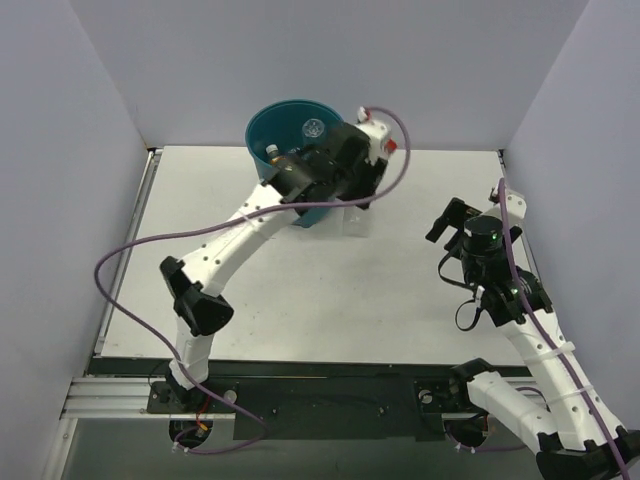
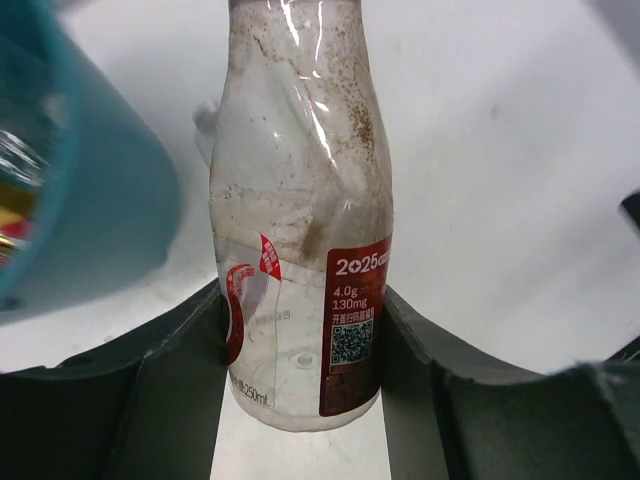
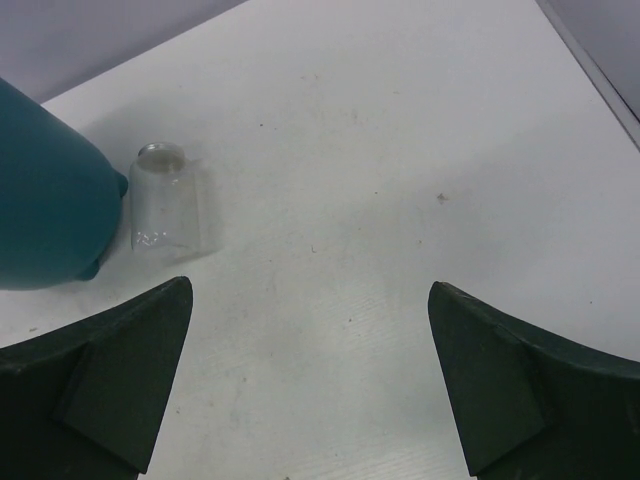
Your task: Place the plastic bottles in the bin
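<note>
The white table (image 1: 300,300) carries the teal bin (image 1: 285,118) at its far edge, left of centre. My left gripper (image 2: 305,335) is clamped on a red-labelled clear bottle (image 2: 300,200), just right of the bin's wall. My right gripper (image 3: 310,300) hangs with its fingers apart, well right of the bin. A small clear bottle (image 3: 168,205) sits on the table just right of the bin. Another clear bottle (image 1: 313,128) lies inside the bin.

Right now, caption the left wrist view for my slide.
Left gripper clamps a red-labelled clear bottle beside the teal bin.
</note>
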Available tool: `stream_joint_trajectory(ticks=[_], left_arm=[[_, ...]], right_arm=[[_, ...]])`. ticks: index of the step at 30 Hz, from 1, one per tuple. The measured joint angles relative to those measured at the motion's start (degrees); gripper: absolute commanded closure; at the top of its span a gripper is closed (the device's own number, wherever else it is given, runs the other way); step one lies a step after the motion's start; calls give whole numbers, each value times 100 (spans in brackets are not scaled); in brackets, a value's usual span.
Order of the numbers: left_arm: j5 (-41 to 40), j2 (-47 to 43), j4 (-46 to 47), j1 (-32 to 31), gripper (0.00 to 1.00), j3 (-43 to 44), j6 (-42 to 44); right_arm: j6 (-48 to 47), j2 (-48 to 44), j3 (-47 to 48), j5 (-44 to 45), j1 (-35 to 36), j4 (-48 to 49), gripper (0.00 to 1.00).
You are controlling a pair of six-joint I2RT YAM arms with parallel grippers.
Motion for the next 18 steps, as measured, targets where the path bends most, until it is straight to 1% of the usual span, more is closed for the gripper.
stream_joint_trajectory(ticks=[2, 5, 10, 11, 12, 13, 15, 16, 17, 18], left_arm=[[50, -234, 79, 269, 100, 476, -66], [166, -538, 317, 935, 100, 890, -275], [363, -697, 686, 2116, 100, 787, -857], [413, -693, 717, 2282, 99, 688, -968], [470, -680, 723, 2424, 95, 590, -1040], [511, -656, 723, 2524, 76, 509, -1119], [579, -577, 721, 2677, 59, 404, -1244], [605, -520, 702, 2732, 42, 387, -1285], [634, -479, 686, 2763, 29, 387, -1303], [682, -415, 673, 2802, 25, 387, -1311]], right_arm=[[-2, -125, 0, 48, 0, -17, 2], [-9, -284, 0, 59, 0, -42, 2], [-61, -361, 0, 59, 0, -267, 2], [-81, -382, 0, 63, 0, -321, 2], [-107, -411, 0, 70, 0, -378, 2], [-125, -452, 0, 83, 0, -424, 2], [-153, -555, 2, 90, 0, -509, 2], [-155, -605, 2, 90, 0, -540, 2], [-151, -632, 2, 87, 0, -566, 2], [-146, -640, 2, 72, 0, -590, 2]])
